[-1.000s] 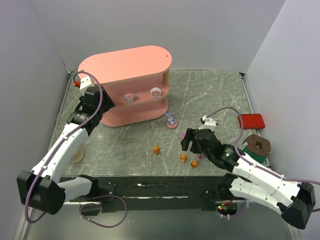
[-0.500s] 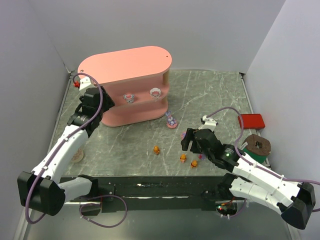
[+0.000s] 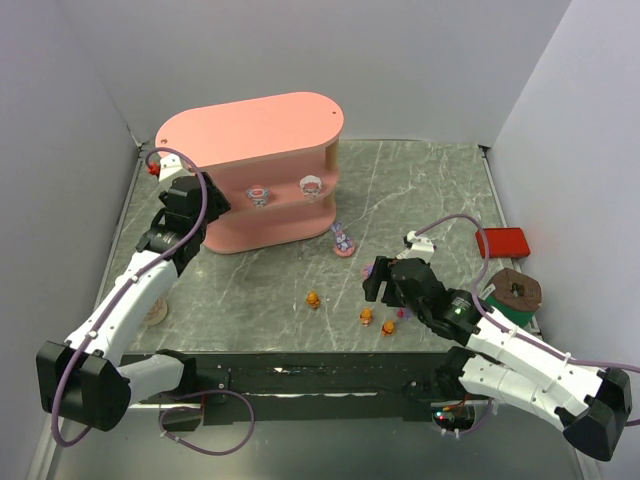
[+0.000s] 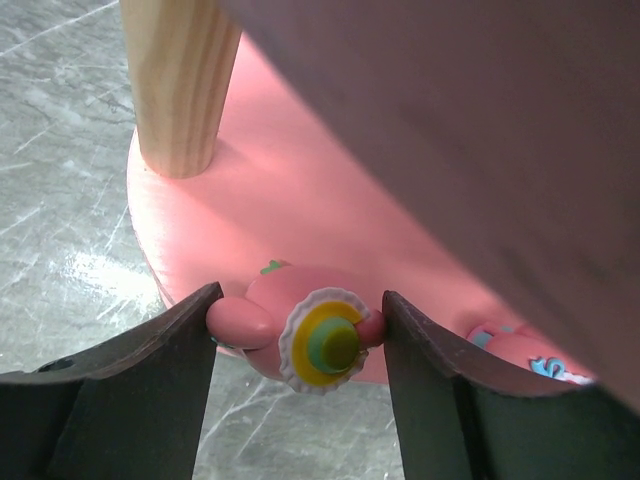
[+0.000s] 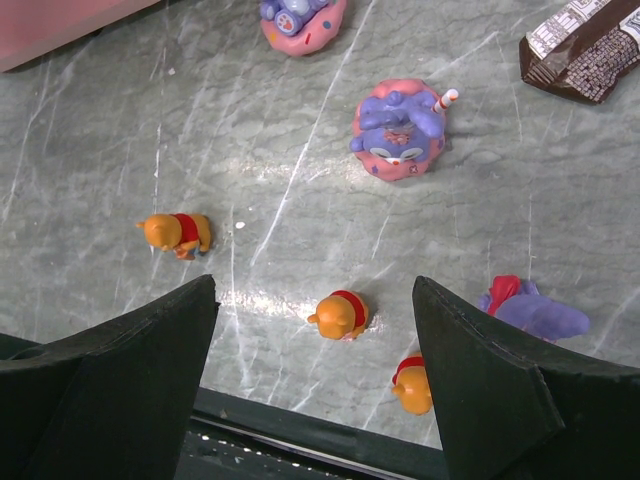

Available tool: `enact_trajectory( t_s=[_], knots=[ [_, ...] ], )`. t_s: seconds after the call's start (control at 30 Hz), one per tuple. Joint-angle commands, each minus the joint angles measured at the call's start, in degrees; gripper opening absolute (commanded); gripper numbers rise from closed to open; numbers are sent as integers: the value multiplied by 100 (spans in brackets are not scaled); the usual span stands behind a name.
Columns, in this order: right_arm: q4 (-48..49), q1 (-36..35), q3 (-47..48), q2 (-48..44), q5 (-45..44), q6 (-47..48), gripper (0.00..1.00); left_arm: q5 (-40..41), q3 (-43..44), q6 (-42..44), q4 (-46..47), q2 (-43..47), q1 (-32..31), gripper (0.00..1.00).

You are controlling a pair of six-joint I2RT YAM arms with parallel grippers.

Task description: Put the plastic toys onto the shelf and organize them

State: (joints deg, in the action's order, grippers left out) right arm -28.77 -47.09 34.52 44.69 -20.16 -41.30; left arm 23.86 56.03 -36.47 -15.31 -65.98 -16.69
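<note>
A grey-green marbled desk (image 3: 420, 190) with white veins sits between pale, bare walls (image 3: 400, 60). The pink shelf (image 3: 250, 130) stands at its far left, with two pink-white toys (image 3: 258, 194) on its middle tier. The left gripper (image 4: 300, 300) has its jaws open on both sides of another pink round toy (image 4: 320, 340) at the rim of a shelf tier, near a wooden post (image 4: 180, 80). The right gripper (image 5: 312, 285) hovers with jaws wide apart over three orange bears (image 5: 340, 315) and three purple toys (image 5: 400, 130) on the desk. The snack bar (image 5: 590, 45) wrapper carries print too small to read. A red box (image 3: 502, 243) lies at the right edge.
</note>
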Motion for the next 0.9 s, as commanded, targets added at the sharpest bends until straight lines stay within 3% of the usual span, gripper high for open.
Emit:
enact_trajectory(
  t_s=[0.0, 0.87],
  knots=[
    [12, 33, 11, -100, -137, -80, 86, -285, 136, 8, -33, -152, -19, 66],
    [47, 42, 28, -92, -128, -63, 86, -469, 259, 35, -121, 23, -28, 81]
  ],
)
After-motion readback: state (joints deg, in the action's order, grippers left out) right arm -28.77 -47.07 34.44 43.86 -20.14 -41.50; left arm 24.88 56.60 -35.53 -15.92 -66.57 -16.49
